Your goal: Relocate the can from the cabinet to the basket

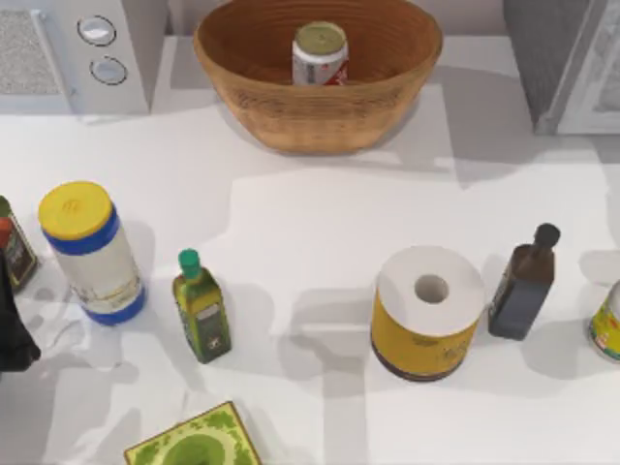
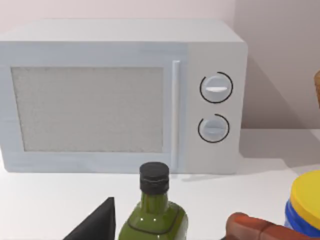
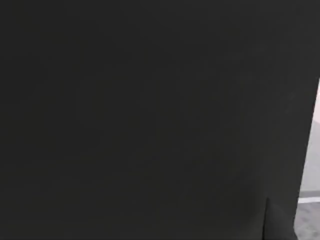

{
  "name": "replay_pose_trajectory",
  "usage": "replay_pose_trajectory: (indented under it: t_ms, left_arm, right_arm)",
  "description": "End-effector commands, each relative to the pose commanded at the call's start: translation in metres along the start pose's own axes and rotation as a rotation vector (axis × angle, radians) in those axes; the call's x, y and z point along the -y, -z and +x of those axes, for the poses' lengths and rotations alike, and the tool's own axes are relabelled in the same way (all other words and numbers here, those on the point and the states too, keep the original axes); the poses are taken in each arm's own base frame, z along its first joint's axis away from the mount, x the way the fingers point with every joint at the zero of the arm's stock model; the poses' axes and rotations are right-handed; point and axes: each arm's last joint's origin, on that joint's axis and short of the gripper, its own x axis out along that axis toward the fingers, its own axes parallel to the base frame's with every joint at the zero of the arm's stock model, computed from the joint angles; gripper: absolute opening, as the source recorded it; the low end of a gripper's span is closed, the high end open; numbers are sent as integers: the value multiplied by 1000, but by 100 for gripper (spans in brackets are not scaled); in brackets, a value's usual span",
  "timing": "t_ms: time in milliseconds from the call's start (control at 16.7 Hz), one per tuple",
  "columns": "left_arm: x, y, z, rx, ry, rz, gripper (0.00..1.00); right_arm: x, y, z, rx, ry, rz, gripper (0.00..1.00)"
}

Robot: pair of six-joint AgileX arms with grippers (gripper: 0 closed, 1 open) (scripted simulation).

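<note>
Taking the basket [image 1: 281,121] as my landmark and working from the near edge of the desk [image 1: 291,242] outward: nearest me lies a green-and-yellow box [image 1: 194,441]. Farther on stand the paper roll [image 1: 426,310] with its yellow wrapper, the dark bottle [image 1: 523,286], the green oil bottle [image 1: 201,305] and the big white jar [image 1: 92,252] with the yellow lid, all well short of the basket. My left arm [image 1: 12,329] sits at the desk's left edge beside that jar; I cannot tell how its fingers stand. The right wrist view is dark.

The can [image 1: 320,55] stands upright inside the basket, on its floor (white and red label, dull olive-grey round top, far narrower than the paper roll). Left of the basket is the white appliance [image 1: 107,48] with two knobs; right of it, the grey speckled cabinet [image 1: 562,58].
</note>
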Motion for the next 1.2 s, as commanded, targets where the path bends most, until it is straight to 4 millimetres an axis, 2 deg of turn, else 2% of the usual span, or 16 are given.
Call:
replay_pose_trajectory:
  t_ms: [300,540,840,900,960,1080,1200]
  left_arm:
    - [0,0,0,0,0,0,100]
    - [0,0,0,0,0,0,100]
    - [0,0,0,0,0,0,100]
    - [0,0,0,0,0,0,100]
    - [0,0,0,0,0,0,100]
    - [0,0,0,0,0,0,100]
    - [0,0,0,0,0,0,100]
  right_arm:
    - [-78,2,-11,-8,-8,-7,100]
    - [-112,3,-25,-13,-14,-15,100]
    - [-118,3,-28,-14,-15,-17,100]
    - [-109,-3,-35,6,21,-19,100]
    - [-108,-3,-34,7,21,-19,100]
    - [-108,-5,-24,13,22,-16,100]
    - [-111,-2,-6,1,21,-21,100]
